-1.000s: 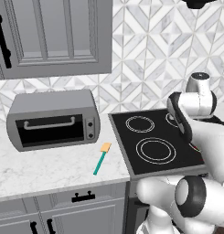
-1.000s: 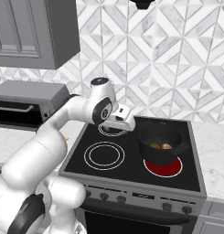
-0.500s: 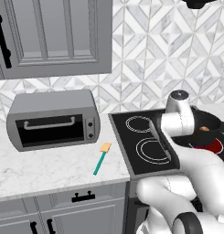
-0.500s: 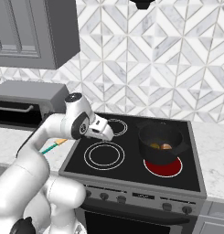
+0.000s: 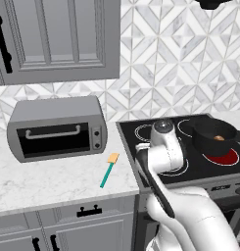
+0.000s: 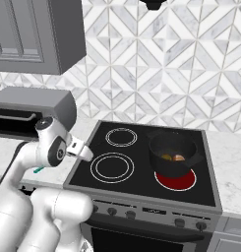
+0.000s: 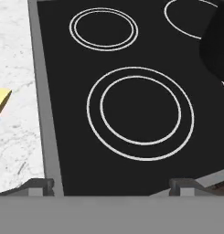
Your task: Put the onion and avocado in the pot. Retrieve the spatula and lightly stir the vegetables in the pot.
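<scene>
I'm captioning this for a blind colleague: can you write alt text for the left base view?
A white robot arm bends over the left edge of a black stovetop, between a black pot on a glowing red ring and a teal-handled spatula lying on the marble counter. A grey toaster oven sits at the counter's back, under grey cabinets.

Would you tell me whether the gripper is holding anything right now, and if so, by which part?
Nothing is held. The gripper is open over the stovetop with an empty gap between its fingertips, while the spatula lies on the counter beside the stove.
</scene>
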You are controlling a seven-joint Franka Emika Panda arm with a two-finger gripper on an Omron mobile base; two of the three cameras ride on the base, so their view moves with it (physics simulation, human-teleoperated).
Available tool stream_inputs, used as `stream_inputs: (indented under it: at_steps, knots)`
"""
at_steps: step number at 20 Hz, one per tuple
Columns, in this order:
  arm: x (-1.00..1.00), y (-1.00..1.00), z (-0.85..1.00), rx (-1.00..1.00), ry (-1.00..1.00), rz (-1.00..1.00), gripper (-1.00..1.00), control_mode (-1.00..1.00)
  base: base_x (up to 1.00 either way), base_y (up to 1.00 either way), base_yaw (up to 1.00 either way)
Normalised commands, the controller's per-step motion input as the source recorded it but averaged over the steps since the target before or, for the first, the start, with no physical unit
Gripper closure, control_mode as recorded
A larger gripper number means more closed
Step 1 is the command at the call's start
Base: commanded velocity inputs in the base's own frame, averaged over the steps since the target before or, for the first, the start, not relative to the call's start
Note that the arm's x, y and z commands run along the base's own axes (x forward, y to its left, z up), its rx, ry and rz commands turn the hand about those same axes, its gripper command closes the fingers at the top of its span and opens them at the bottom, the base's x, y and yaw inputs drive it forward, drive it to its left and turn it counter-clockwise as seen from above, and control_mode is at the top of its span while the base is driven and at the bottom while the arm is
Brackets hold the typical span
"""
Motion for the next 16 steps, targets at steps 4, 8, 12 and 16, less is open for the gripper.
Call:
stream_inputs:
  at_steps: [4,8,12,16]
  knots:
    - [0.00,1.00,0.01,0.00,0.08,0.05,-1.00,-1.00,0.00,0.00,0.00]
    - [0.08,0.81,0.00,0.00,0.40,0.08,-1.00,-1.00,0.00,0.00,0.00]
    - [0.04,0.25,0.00,0.02,0.20,0.09,-1.00,-1.00,0.00,0.00,0.00]
    - [0.14,0.56,0.00,0.12,0.01,0.00,-1.00,-1.00,0.00,0.00,0.00]
